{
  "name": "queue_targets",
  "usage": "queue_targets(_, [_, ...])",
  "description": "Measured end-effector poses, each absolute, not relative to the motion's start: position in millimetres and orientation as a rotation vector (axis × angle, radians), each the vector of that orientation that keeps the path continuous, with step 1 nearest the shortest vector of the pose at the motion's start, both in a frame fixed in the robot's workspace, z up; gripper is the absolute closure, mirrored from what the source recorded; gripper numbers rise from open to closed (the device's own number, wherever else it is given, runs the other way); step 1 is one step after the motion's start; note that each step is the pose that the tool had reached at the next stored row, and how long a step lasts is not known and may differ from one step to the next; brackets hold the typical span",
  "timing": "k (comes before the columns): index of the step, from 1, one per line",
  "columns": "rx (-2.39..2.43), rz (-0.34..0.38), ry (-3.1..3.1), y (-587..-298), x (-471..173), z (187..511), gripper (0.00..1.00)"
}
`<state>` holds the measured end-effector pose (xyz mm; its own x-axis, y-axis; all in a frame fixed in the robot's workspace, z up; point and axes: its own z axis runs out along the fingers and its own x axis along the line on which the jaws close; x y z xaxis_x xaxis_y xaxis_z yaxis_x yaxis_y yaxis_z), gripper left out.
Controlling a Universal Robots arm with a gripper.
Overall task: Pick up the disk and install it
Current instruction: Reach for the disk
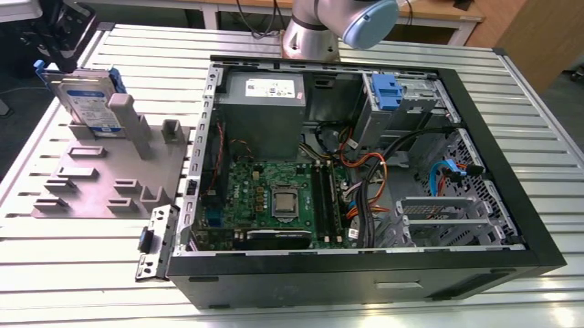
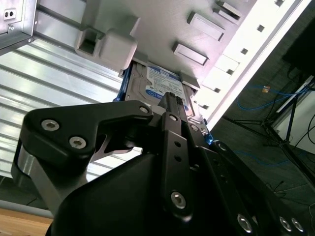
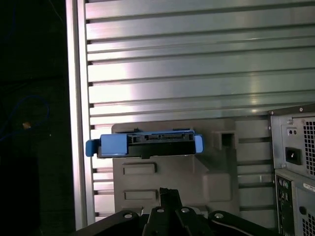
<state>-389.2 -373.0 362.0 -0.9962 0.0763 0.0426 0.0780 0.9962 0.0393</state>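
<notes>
The disk (image 1: 89, 102), a silver drive with a white-and-blue label in a blue carrier, stands on edge in a slot of the grey fixture (image 1: 109, 181) on the exterior view's left. My gripper (image 1: 65, 60) hangs just above its top edge. In the first wrist view the disk (image 3: 147, 145) shows edge-on beyond my gripper (image 3: 166, 192), whose fingertips meet with nothing between them. In the second wrist view the label of the disk (image 2: 160, 83) shows behind my gripper (image 2: 170, 98). No contact with the disk shows.
An open black computer case (image 1: 474, 123) lies on the slatted metal table (image 1: 91, 273), with a fixed blue caddy (image 1: 387, 92), a grey power supply box (image 1: 262, 102) and a motherboard (image 1: 273, 198) with loose cables inside. The arm's base (image 1: 310, 34) stands behind the case.
</notes>
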Motion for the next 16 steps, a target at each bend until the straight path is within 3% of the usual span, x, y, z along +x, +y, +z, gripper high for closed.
queue_targets(16, [-0.12,-0.063,-3.097,-371.9,-391.0,360.7,0.89])
